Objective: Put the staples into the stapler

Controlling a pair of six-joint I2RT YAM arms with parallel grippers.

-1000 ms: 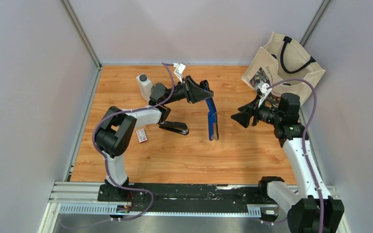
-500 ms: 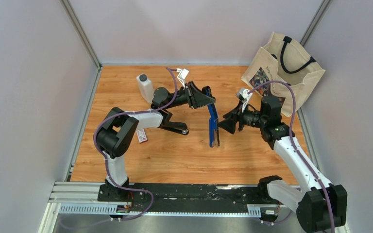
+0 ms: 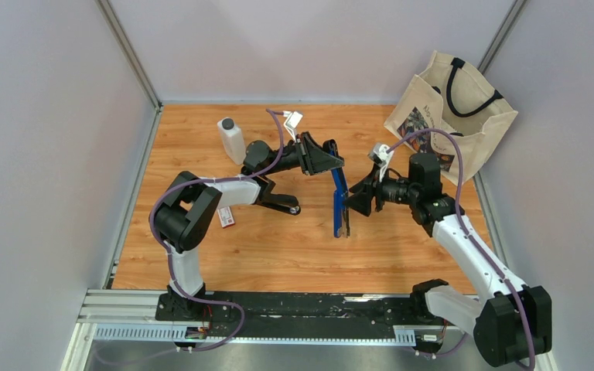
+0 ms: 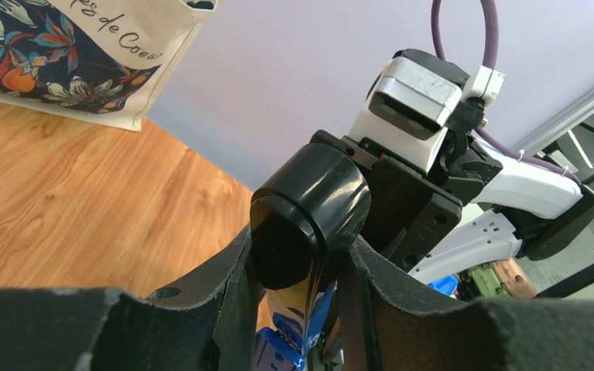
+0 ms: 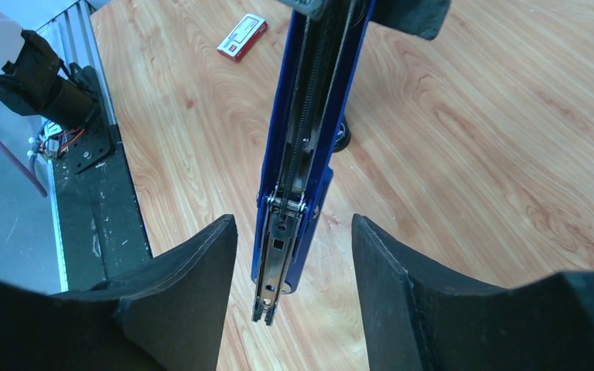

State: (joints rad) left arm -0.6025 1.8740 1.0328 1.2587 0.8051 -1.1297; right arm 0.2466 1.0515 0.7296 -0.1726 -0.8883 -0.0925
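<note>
Pinching the blue stapler [image 3: 339, 202], the left pincer [image 3: 332, 160] dangles it; the right pincer [image 3: 353, 202], spread, straddles its tip; staples [image 3: 227, 216] sit boxed, unloaded, near the left edge of the counter [image 3: 402, 255].

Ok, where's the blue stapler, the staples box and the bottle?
blue stapler [image 3: 339, 207], top view, middle of its blue body
staples box [image 3: 227, 217], top view, its top face
bottle [image 3: 232, 144], top view, its white side

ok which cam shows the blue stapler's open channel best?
Right wrist: the blue stapler fills the frame, spring and rail plain. Top external shows it small, edge-on. Left wrist: mostly its black end, clamped in the left gripper.
</note>
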